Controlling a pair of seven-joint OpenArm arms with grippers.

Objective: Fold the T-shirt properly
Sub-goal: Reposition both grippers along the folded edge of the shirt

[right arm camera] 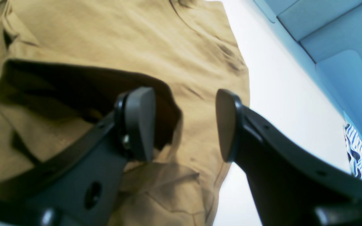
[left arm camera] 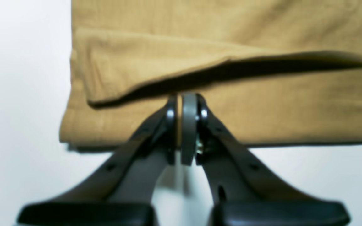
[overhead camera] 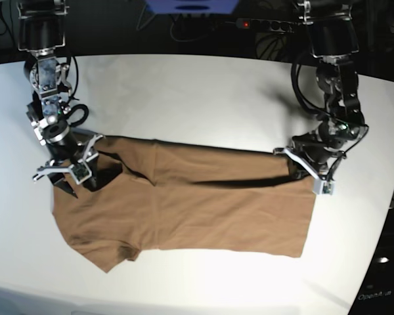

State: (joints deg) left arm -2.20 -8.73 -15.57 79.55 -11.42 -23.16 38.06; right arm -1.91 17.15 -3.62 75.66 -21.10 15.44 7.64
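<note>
The tan T-shirt (overhead camera: 197, 210) lies partly folded, a raised fold just beyond the closed, empty-looking left gripper (left arm camera: 184, 125). The right gripper (right arm camera: 184, 124) gapes wide over cloth, holding nothing. No print shows.

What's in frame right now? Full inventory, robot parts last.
T-shirt: one, plain brown, spread across the middle of the table, far long edge partly folded over.
Table: one, white, under everything.
Power strip: one, black with a red light, beyond the table's far edge.
Blue panels: several, light blue, beside the table in the right wrist view.
Striped item: one, blue and white, same side, unclear what.
Left gripper: one, black, shut at the shirt's edge.
Right gripper: one, black, open over the shirt.
</note>
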